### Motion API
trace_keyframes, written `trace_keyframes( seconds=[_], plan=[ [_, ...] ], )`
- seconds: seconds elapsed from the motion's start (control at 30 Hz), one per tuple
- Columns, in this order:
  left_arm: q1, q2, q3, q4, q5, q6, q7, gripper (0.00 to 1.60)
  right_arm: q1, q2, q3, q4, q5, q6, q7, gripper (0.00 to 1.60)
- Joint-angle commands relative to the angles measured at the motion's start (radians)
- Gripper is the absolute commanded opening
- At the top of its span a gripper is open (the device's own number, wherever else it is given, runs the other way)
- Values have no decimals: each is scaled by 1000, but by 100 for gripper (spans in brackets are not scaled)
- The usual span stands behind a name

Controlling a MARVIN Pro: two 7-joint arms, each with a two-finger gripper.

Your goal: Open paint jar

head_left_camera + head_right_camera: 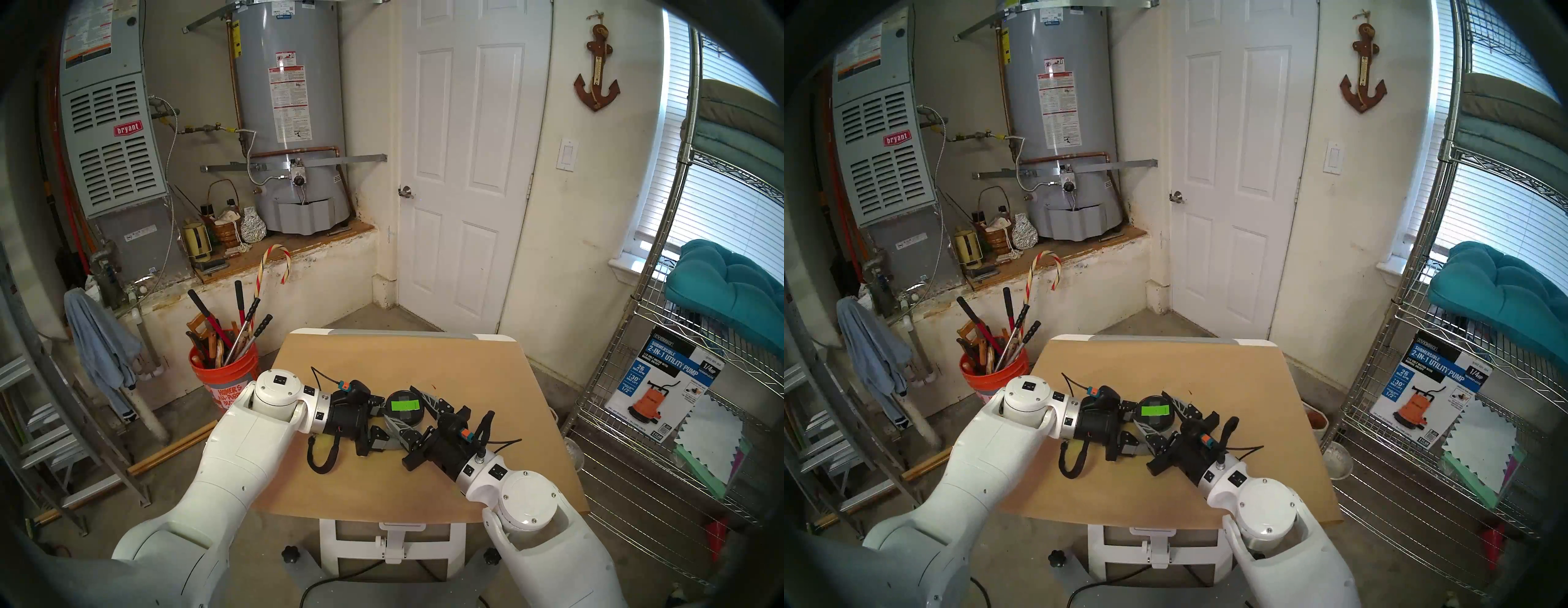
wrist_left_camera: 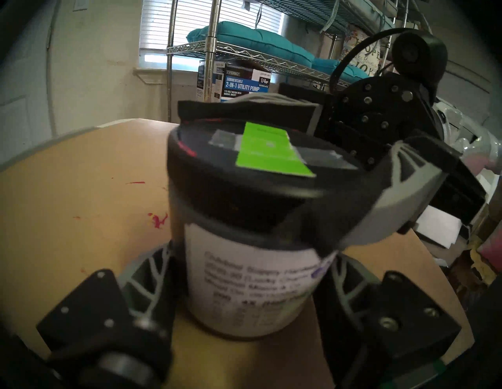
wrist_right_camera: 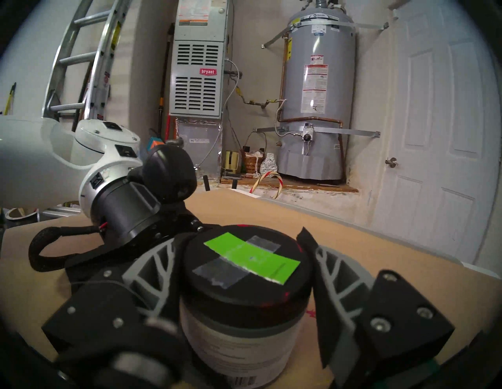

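Note:
The paint jar (image 1: 405, 406) stands upright in the middle of the tan table (image 1: 382, 492). It has a white label (image 2: 244, 271) and a black lid (image 3: 250, 260) with grey tape and a green rectangle. The lid sits on the jar. My left gripper (image 1: 393, 416) comes in from the left and is shut on the jar's body, low down, one finger (image 2: 152, 277) on each side. My right gripper (image 1: 415, 414) comes in from the right and is shut on the lid, its fingers (image 3: 157, 269) on opposite sides of the rim. The paint inside is hidden.
Red paint spots (image 2: 157, 219) mark the table beyond the jar. An orange bucket (image 1: 225, 378) of tools stands on the floor left of the table. A wire shelf (image 1: 679, 382) stands to the right. A black cable loop (image 1: 322, 458) lies by my left wrist.

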Motion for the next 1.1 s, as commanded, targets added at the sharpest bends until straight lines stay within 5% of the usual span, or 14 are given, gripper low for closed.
trace_keyframes(
  seconds=[0.0, 1.0, 1.07],
  plan=[
    [-75, 11, 6, 60, -1, -38, -41, 0, 28, 28, 5, 8, 10, -28, 45, 0],
    [-256, 4, 57, 306, -55, -168, -85, 0, 57, 89, 1, 5, 59, -40, 173, 0],
    [-257, 6, 71, 304, -63, -169, -85, 0, 58, 82, -9, 6, 55, -37, 168, 15]
  ],
)
